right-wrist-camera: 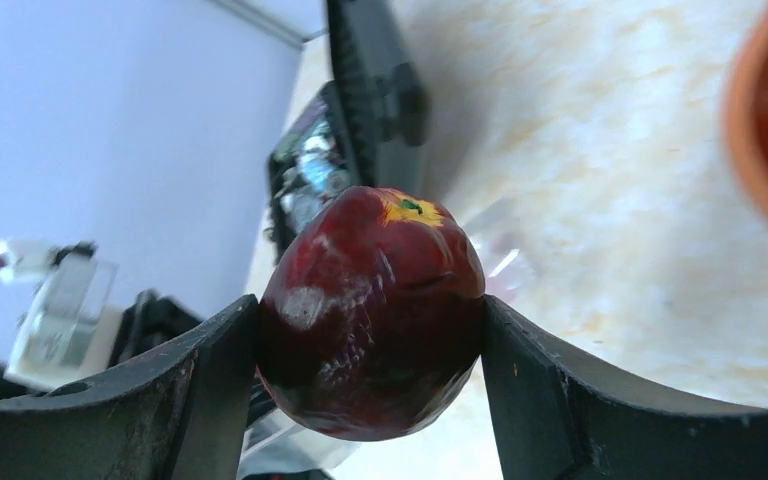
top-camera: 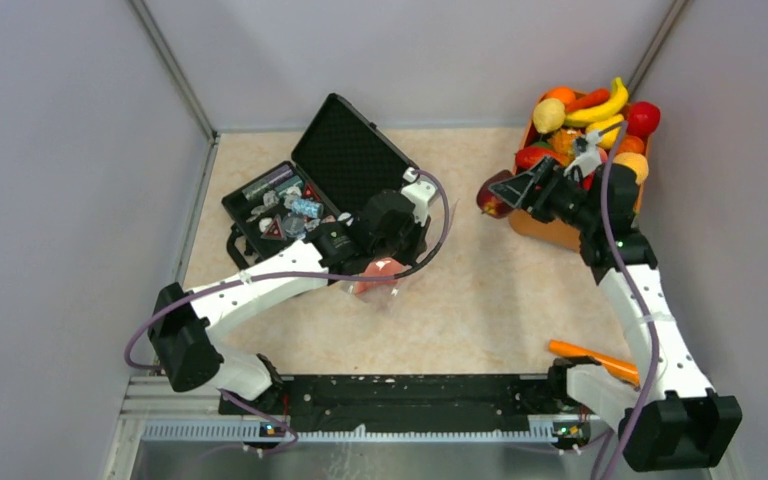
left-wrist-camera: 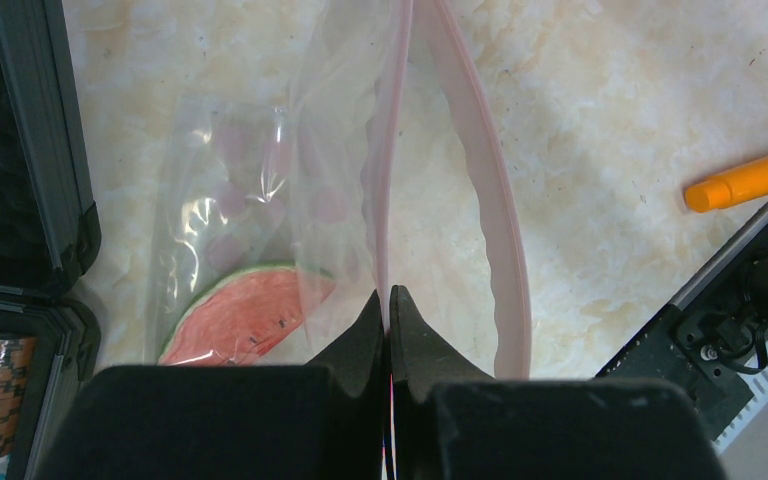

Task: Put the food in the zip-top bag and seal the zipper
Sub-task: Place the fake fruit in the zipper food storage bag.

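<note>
My left gripper (left-wrist-camera: pixel 389 296) is shut on one lip of the clear zip-top bag (left-wrist-camera: pixel 260 200), holding its mouth apart; the pink zipper strip (left-wrist-camera: pixel 490 200) curves away on the other side. A red watermelon slice (left-wrist-camera: pixel 245 315) lies inside the bag. In the top view the bag (top-camera: pixel 378 275) hangs under the left gripper (top-camera: pixel 385 262) beside the black case. My right gripper (right-wrist-camera: pixel 370 330) is shut on a dark red apple (right-wrist-camera: pixel 372 310), held in the air (top-camera: pixel 495 195) left of the orange bowl (top-camera: pixel 545 228), which is piled with toy fruit (top-camera: pixel 590 115).
An open black case (top-camera: pixel 305 190) with small wrapped items stands at the back left, close to the bag. An orange carrot-like stick (top-camera: pixel 590 358) lies near the right arm's base, also in the left wrist view (left-wrist-camera: pixel 750 180). Walls close in on three sides.
</note>
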Tool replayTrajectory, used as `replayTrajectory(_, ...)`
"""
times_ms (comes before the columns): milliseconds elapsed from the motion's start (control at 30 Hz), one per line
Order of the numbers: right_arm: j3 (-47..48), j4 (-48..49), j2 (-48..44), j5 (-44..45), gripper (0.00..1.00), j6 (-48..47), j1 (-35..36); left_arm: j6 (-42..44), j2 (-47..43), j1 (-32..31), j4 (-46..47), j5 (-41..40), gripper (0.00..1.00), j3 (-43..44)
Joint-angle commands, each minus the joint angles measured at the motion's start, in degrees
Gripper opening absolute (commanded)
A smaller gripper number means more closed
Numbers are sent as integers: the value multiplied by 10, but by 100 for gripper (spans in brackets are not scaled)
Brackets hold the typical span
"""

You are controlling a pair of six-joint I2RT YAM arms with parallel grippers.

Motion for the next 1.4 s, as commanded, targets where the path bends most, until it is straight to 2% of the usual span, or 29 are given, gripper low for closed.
replayTrajectory(0,-51,128,-49,-41,25,83,47,-11,-3,-1,27,7,0,14)
replayTrajectory(300,-88,187,-38,-25,24,131,147,-22,7,-2,30,10,0,18)
replayTrajectory(733,-93,153,0,14,24,101,211,-29,8,-3,37,-4,0,23)
replayTrajectory(900,-56,62,21,66,24,47,241,-29,8,-2,36,-23,0,23)
replayTrajectory(1067,-59,46,19,65,24,33,248,-39,8,-2,35,-28,0,27)
replayTrajectory(1367,-30,5,28,136,27,11,275,-32,12,-3,34,2,0,41)
